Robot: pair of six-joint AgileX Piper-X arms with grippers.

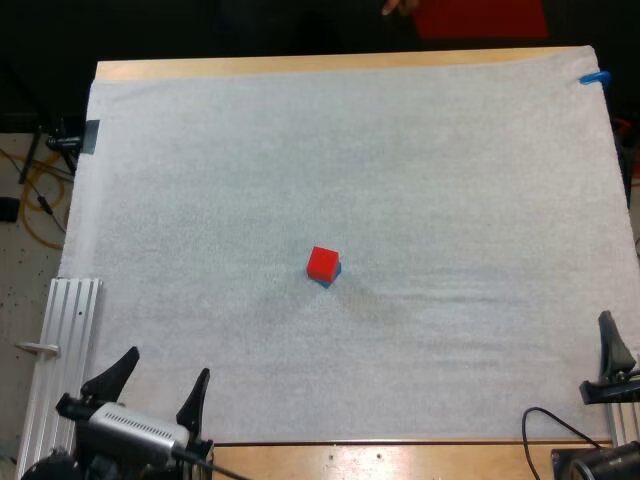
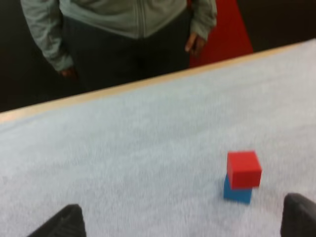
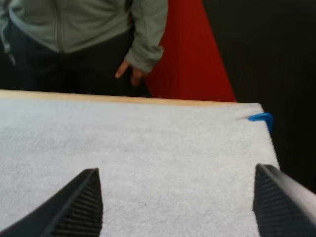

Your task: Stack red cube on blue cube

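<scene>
The left gripper (image 1: 167,364) has two black fingers (image 1: 118,368) tapering to points, mounted on a silver-grey housing (image 1: 125,427) with ribbed slots. The right gripper (image 3: 176,169) has black wedge-shaped fingers (image 3: 81,205) too, their inner faces lined with fine ridges

Red cube (image 1: 323,262) stacked atop blue cube (image 2: 237,193), slightly offset, mid-mat

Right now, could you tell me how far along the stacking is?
Done: the red cube sits on the blue cube, slightly offset. In hand: nothing; the left gripper and right gripper are open, clear of the cubes. Left: apparently nothing.
</scene>
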